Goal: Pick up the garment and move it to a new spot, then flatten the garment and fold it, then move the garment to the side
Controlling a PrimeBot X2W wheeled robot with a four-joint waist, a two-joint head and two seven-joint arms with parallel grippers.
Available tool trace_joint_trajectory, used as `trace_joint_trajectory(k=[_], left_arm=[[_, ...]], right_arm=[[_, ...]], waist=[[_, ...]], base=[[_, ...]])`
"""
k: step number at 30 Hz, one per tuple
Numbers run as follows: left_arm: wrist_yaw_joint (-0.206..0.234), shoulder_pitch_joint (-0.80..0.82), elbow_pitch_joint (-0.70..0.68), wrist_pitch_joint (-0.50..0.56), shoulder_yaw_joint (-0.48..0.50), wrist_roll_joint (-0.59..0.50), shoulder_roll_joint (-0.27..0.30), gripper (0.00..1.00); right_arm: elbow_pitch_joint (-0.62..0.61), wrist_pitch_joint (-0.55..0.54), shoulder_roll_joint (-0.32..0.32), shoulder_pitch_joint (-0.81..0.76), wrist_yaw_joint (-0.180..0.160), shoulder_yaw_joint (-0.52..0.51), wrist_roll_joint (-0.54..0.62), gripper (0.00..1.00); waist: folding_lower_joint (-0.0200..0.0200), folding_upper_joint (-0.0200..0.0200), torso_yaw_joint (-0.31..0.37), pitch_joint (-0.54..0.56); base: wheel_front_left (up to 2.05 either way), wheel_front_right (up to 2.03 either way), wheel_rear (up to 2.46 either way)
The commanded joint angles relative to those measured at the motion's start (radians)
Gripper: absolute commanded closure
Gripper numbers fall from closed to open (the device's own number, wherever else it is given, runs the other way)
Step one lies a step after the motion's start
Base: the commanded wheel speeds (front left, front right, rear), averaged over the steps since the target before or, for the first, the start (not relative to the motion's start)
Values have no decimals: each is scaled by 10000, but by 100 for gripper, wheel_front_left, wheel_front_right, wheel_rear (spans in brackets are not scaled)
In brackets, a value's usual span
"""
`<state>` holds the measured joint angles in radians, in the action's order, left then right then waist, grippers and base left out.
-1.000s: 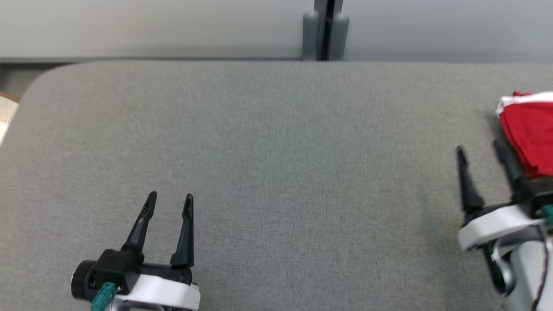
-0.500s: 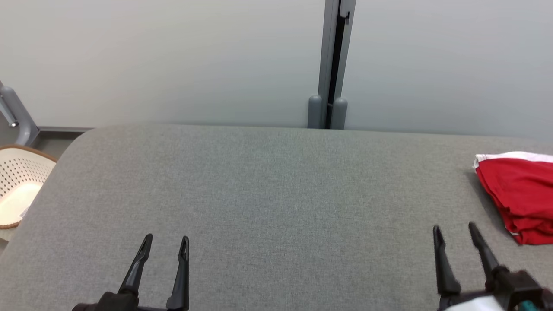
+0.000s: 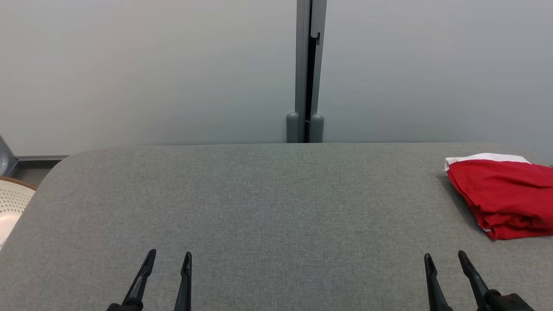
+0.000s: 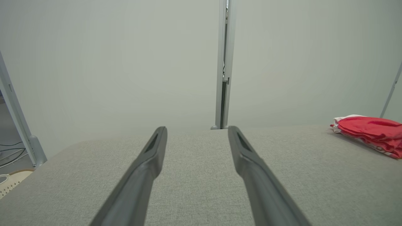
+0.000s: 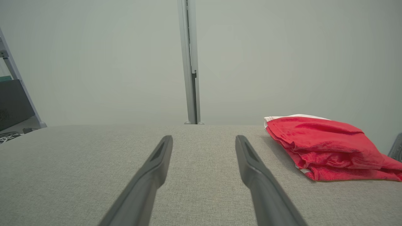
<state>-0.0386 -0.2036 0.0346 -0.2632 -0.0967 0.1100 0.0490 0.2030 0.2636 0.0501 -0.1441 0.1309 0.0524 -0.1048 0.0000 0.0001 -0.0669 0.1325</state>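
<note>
Seems all done: folded garment [image 3: 501, 194] at right of frame on table [image 3: 259, 203]; left gripper [image 3: 169, 253], right gripper [image 3: 444, 255] released, empty.

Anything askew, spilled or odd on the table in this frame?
Nothing stands out. The red garment lies folded, slightly rumpled at its near edge, at the right of the grey table. The left gripper and right gripper are both open, holding nothing, apart from it.

Red garment [image 3: 503, 194] with white trim, grey table [image 3: 259, 207], perforated cream basket [image 3: 11, 207].
</note>
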Motion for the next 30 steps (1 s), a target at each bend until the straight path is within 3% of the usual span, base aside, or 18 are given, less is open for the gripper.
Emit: trace_joint_trajectory(k=[1, 7, 8, 12, 30], left_arm=[[-59, -61, 37, -14, 29, 25, 34, 0], [29, 35, 174, -14, 89, -52, 36, 0], [37, 10, 179, 0, 46, -40, 4, 100], [30, -125, 522, 19, 3, 73, -32, 100], [-194, 667, 905, 791, 367, 3703, 88, 100]], right_arm=[[-60, 6, 14, -3, -6, 3, -30, 0], [-77, 6, 13, -73, -6, -19, -23, 0], [-27, 0, -2, -3, 0, -21, -2, 100], [293, -23, -32, -117, 0, -25, -98, 100], [307, -896, -9, 528, 0, -397, -3626, 100]], waist=[[0, -1, 26, -20], [0, -1, 27, -61], [0, -1, 28, -63], [0, -1, 33, -70], [0, -1, 126, -256]], base=[[0, 0, 0], [0, 0, 0], [0, 0, 0], [0, 0, 0], [0, 0, 0]])
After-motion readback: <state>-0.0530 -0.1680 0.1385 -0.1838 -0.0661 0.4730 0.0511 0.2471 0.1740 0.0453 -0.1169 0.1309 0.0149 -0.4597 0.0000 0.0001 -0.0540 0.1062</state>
